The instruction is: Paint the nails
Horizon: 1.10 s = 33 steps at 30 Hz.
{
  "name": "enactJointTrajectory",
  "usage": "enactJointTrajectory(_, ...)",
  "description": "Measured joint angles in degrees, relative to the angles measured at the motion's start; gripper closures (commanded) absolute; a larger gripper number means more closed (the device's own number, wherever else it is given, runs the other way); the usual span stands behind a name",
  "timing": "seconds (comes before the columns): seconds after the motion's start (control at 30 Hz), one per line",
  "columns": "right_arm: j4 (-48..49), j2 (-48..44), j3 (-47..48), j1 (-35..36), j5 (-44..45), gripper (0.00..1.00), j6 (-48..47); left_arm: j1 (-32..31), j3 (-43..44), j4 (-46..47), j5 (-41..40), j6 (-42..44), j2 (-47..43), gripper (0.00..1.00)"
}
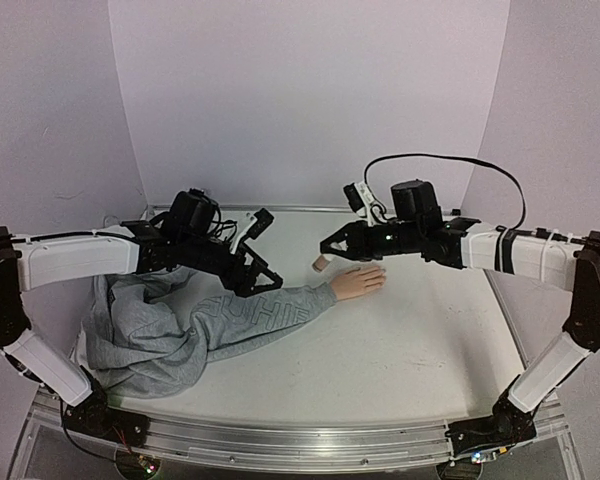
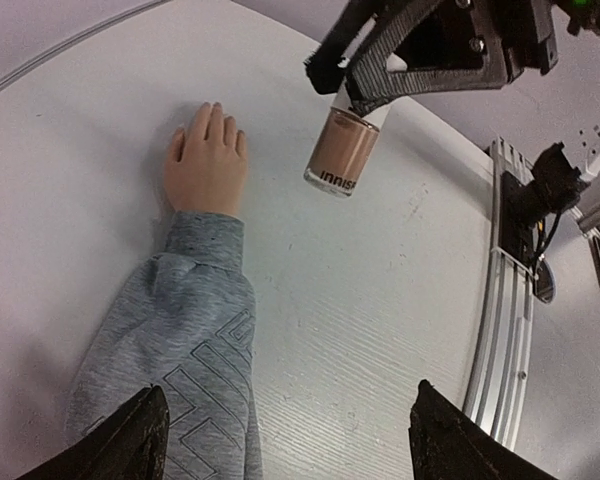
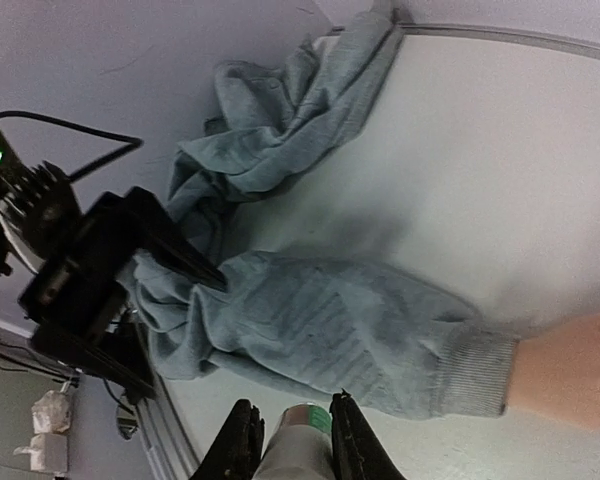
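Observation:
The peach mannequin hand lies palm down at the table's middle, ending a grey sweatshirt sleeve. Its nails are too small to make out. My right gripper is shut on the white cap of a small bottle of pinkish-brown polish, held in the air just left of the hand's wrist. In the left wrist view the bottle hangs beside the hand. In the right wrist view the bottle sits between my fingers. My left gripper is open above the sleeve.
The rest of the grey sweatshirt is bunched at the left front of the table. A metal rail runs along the near edge, and purple walls close the back and sides.

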Motion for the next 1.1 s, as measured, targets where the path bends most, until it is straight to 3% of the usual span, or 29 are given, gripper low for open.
enactJointTrajectory(0.2, 4.02, 0.72, 3.19, 6.27, -2.75, 1.0, 4.59, -1.22, -1.97, 1.44, 4.52, 5.99, -1.14, 0.21)
enactJointTrajectory(0.47, 5.35, 4.39, 6.14, 8.68, -5.68, 1.0, 6.97, -1.57, -2.89, 3.23, 7.08, 10.29, -3.61, 0.33)
enactJointTrajectory(1.1, 5.03, 7.91, 10.14, 11.21, -6.19, 1.0, 7.06, -2.1, -2.99, 3.69, 8.98, 10.27, -3.58, 0.56)
